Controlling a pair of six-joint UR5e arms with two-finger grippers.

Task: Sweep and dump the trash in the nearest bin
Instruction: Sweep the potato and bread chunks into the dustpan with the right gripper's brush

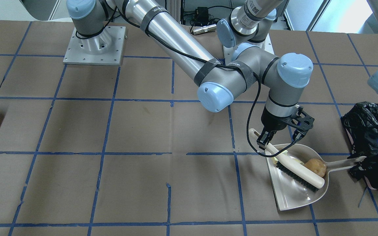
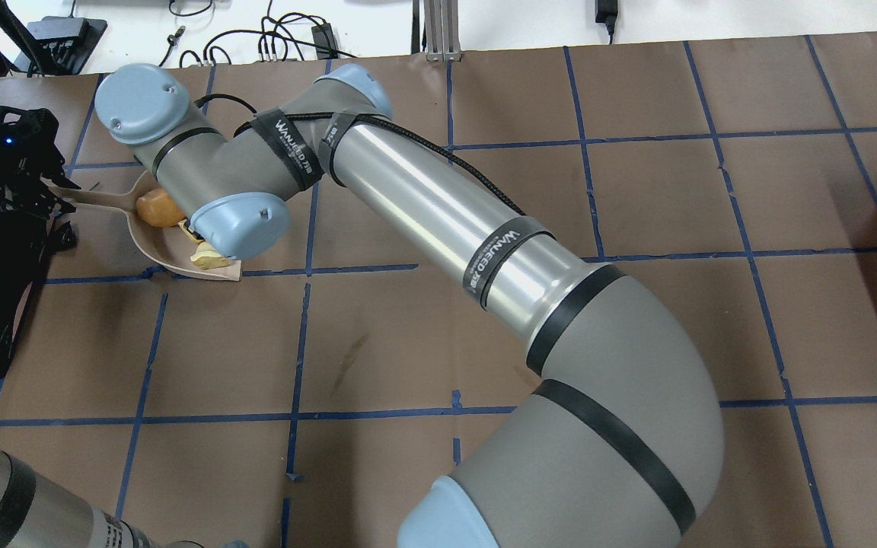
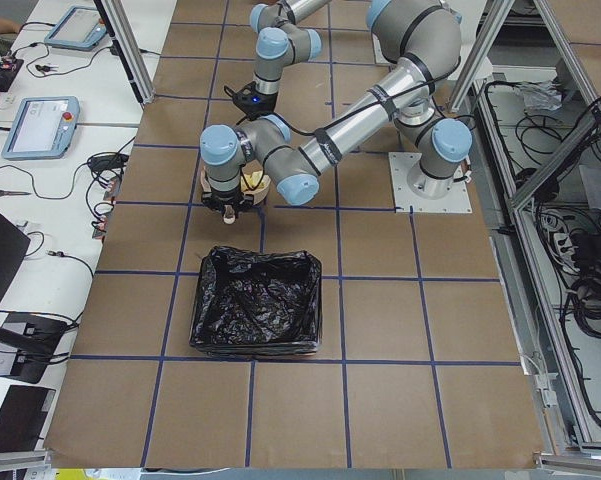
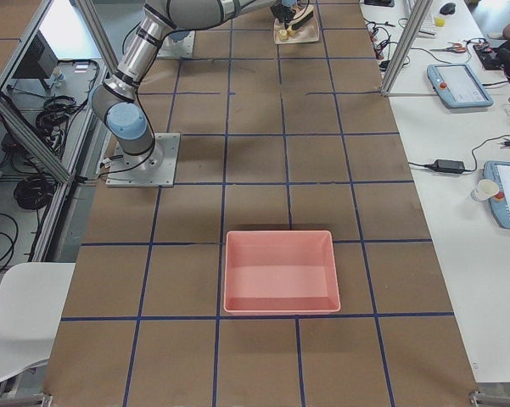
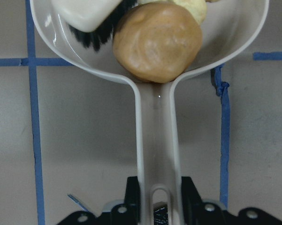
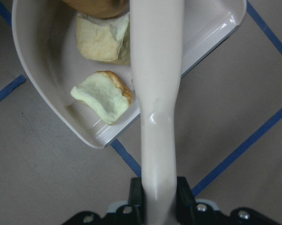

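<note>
Exterior front-facing view: bin (image 1: 372,144) at the bench's (image 1: 110,183) end on the robot's left, dustpan (image 1: 290,196) just beside. Left claw (image 5: 158,202) pinched its handle, right claw (image 6: 158,197) the brush (image 1: 307,173); trash (image 1: 316,167) lay in the dustpan. Sweeping seemed done; dumping needed a lift and tip.

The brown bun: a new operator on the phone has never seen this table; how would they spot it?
Start at the black-bagged bin at the table's end on the robot's left; beside it is a beige dustpan with a brush across it. The bun sits in the pan where its handle begins, the only round, golden-brown lump; the two chunks nearby are pale.
</note>
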